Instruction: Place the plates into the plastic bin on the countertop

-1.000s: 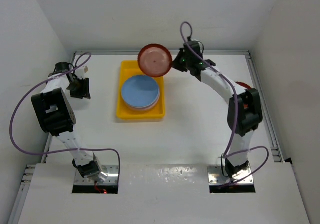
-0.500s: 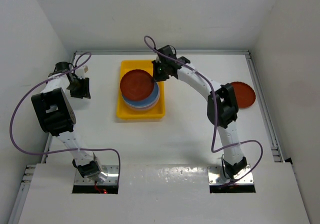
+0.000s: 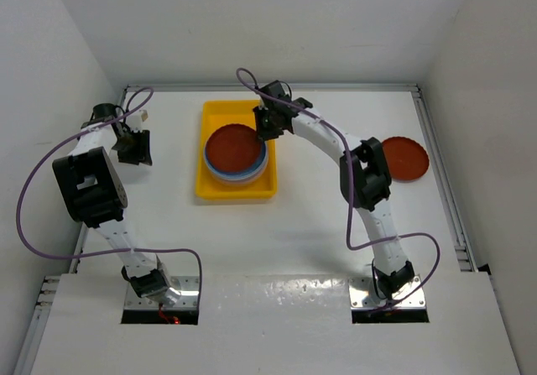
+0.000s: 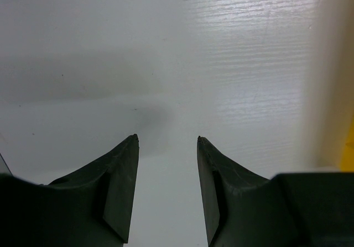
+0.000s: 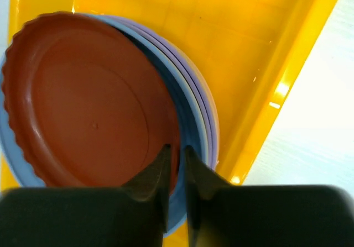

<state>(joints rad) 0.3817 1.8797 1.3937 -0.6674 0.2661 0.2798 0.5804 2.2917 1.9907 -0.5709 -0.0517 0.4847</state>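
The right hand (image 3: 264, 126) reaches over the far right part of the yellow bin (image 3: 201, 192), which sits on the white surface (image 3: 310, 216) left of centre and towards the far wall. In the right wrist view this hand (image 5: 176, 150) is clenched on the fluted rim of a dark red plate (image 5: 88, 103): its two fingers stand almost together with the plate's edge pinched between them. The dark red plate (image 3: 233, 146) lies on top of a stack of plates (image 3: 252, 172) in the near half of the bin. It looks slightly tilted, the gripped right edge raised a little above the plates below. Under it the wrist view shows a light blue plate (image 5: 11, 147), then cream and lavender rims (image 5: 196, 92) fanned out at the right side of the stack, all inside the bin (image 5: 249, 48), whose far half is bare yellow floor. A second dark red plate (image 3: 404, 158) lies flat on the surface well to the right, beside the right arm's elbow and apart from the bin. The left hand (image 3: 134, 148) is at the far left, near the wall and well clear of the bin. In its own view the left hand (image 4: 167, 139) is released, fingers parted with nothing between them, above bare surface (image 4: 221, 48).
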